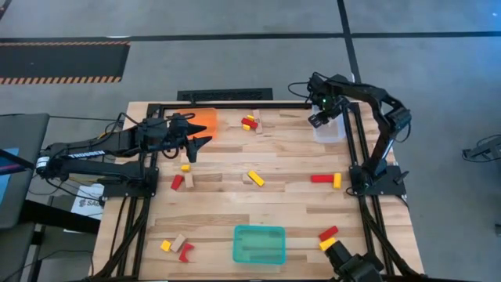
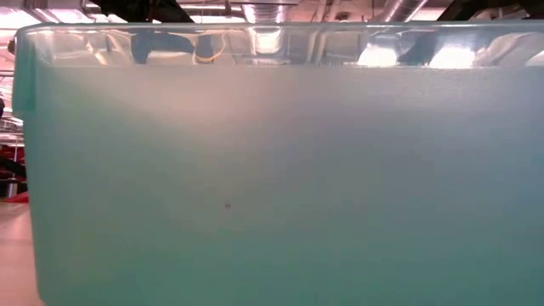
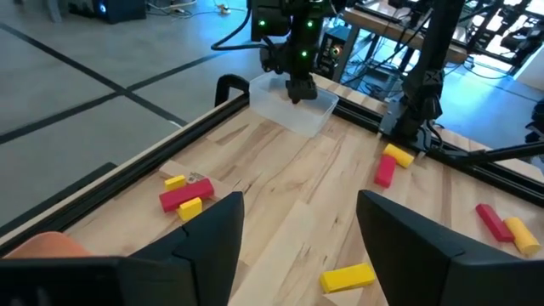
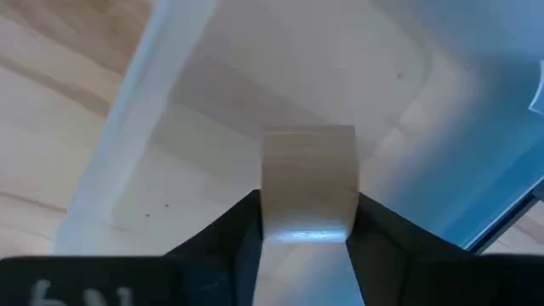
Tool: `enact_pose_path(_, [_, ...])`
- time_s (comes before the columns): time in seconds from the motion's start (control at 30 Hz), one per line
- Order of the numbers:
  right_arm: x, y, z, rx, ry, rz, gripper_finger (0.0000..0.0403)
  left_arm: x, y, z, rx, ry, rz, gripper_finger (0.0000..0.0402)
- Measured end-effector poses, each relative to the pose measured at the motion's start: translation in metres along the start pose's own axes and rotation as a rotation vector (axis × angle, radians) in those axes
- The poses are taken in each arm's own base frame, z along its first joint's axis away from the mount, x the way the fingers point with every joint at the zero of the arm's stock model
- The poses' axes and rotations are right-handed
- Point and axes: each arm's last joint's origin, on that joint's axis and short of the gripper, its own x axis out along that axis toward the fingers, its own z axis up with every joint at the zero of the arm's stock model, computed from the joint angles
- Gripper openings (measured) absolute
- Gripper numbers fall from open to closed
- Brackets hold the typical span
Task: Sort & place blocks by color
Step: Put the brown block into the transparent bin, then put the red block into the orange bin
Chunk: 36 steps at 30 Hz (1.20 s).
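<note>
Looking down on the desk [image 1: 235, 207] you've got three trays. The teal tray [image 1: 259, 244] sits at the near edge in the middle, and its wall fills the whole low view. The clear tray [image 1: 329, 131] is at the far right, and the orange tray [image 1: 207, 120] is at the far left, partly under the left arm.

The right gripper [image 1: 321, 119] hangs over the clear tray with its jaws clamped on one pale wood block [image 4: 308, 178]. That block's long axis runs in line with the fingers, and its free end points down at the tray floor.

The left gripper [image 3: 297, 204] is just beside the orange tray, jaws apart with nothing between them.

Loose blocks on the desk, as best you can count from above:
- **Red:** five. One long red block [image 1: 321, 178] lies crosswise near the right rail, end to end with a yellow one.
- **Yellow:** seven. One yellow block [image 1: 255, 178] mid-desk lies on a diagonal.
- **Wood:** four.

They sit in small mixed clusters: one at the far middle, two on the left, one at the near right.

There's white lettering along the left arm, but it's too small to read.
</note>
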Motion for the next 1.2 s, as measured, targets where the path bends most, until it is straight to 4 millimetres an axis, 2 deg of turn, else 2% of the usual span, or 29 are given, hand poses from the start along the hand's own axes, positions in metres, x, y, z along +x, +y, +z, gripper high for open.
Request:
enact_pose_path(0.23, [0.0, -0.002, -0.001, 0.001, 0.014, -0.003, 0.0267, 0.0, 0.001, -0.003, -0.003, 0.023, 0.026, 0.0216])
enact_pose_path(0.4, [-0.003, -0.003, -0.003, -0.003, 0.009, -0.004, 0.0292, 0.0, 0.001, -0.003, -0.001, 0.022, 0.026, 0.0216])
enact_pose_path(0.53, [-0.019, -0.005, -0.005, 0.0, -0.029, -0.003, 0.0294, 0.0, 0.002, -0.003, 0.027, 0.027, 0.027, 0.0216])
enact_pose_path(0.7, [-0.055, -0.003, -0.016, 0.011, -0.095, 0.02, 0.0295, 0.0, 0.004, -0.006, 0.099, 0.056, 0.07, 0.0216])
enact_pose_path(0.87, [-0.082, 0.018, -0.036, 0.012, -0.148, 0.148, 0.0295, 0.0, 0.005, -0.009, 0.106, 0.08, 0.093, 0.0216])
enact_pose_path(1.0, [-0.091, 0.037, -0.042, -0.069, -0.204, 0.166, 0.0295, 0.0, 0.005, -0.009, 0.094, 0.082, 0.093, 0.0216])
enact_pose_path(1.1, [-0.095, 0.053, -0.046, -0.048, -0.203, 0.202, 0.0295, 0.0, 0.005, -0.009, 0.087, 0.082, 0.093, 0.0216])
enact_pose_path(1.2, [-0.102, 0.076, -0.056, -0.084, -0.21, 0.24, 0.0295, 0.0, 0.005, -0.01, 0.089, 0.089, 0.086, 0.0216])
